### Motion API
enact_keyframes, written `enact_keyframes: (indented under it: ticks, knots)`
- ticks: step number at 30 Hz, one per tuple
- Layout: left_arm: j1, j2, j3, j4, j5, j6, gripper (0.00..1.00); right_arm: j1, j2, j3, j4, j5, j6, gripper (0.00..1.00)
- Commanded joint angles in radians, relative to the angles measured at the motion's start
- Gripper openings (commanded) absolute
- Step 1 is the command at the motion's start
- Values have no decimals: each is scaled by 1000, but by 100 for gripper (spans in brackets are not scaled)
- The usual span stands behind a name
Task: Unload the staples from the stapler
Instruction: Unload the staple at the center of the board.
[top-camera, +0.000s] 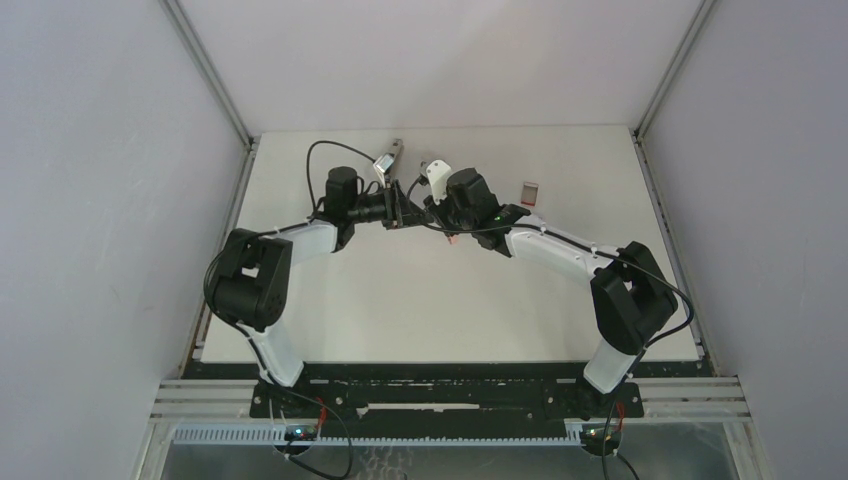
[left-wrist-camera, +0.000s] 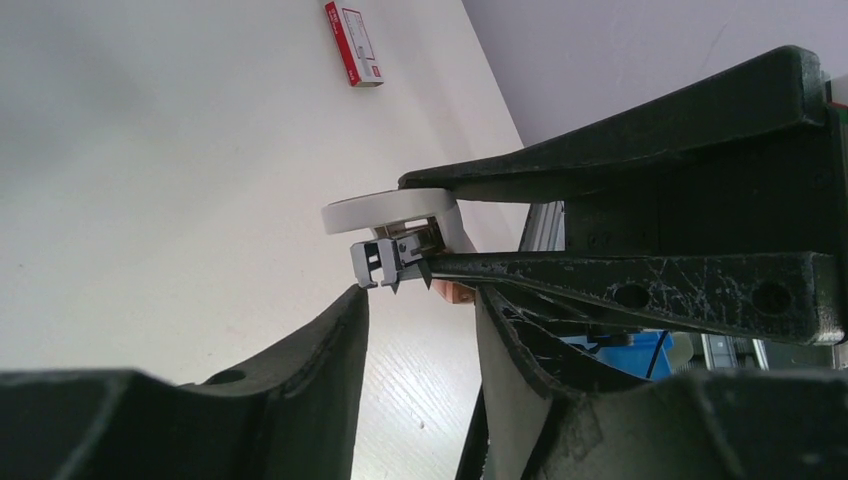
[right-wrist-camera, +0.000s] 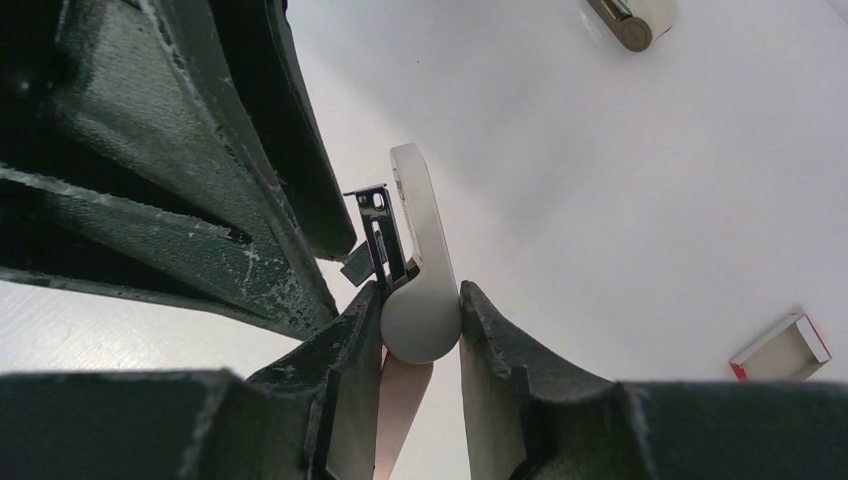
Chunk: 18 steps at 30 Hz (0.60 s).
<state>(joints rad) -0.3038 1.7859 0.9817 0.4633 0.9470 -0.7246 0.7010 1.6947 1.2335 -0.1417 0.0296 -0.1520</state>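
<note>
An object (top-camera: 390, 158) lies near the back of the table, beyond both grippers; its end shows at the top of the right wrist view (right-wrist-camera: 630, 25). My right gripper (right-wrist-camera: 420, 300) is shut on the rounded pale grey handle of the pink-and-grey stapler, held above the table. The stapler's metal magazine points at my left gripper (left-wrist-camera: 420, 300), which is open, one fingertip (left-wrist-camera: 355, 300) just touching the magazine's tip. A small grey metal bit (right-wrist-camera: 356, 265) sits by the magazine; I cannot tell whether it is staples. In the top view the grippers meet mid-table (top-camera: 418, 212).
A small red-and-white box (top-camera: 531, 192) lies right of the grippers and shows in the left wrist view (left-wrist-camera: 352, 42). An open red-and-white box (right-wrist-camera: 780, 350) lies on the white table (top-camera: 420, 300). Grey walls stand on both sides.
</note>
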Motion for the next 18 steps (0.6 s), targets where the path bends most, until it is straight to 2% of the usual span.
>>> enact_keyframes:
  ticks: [1,3,18]
  knots:
    - [-3,0,15,49,9,-15,46,8,-16,33,44,-15,22,17]
    - [-2,1,15,50,9,-15,41,8,-17,33,44,-17,22,17]
    - [-1,6,14,53,2,-19,30,6,-20,33,41,-23,22,17]
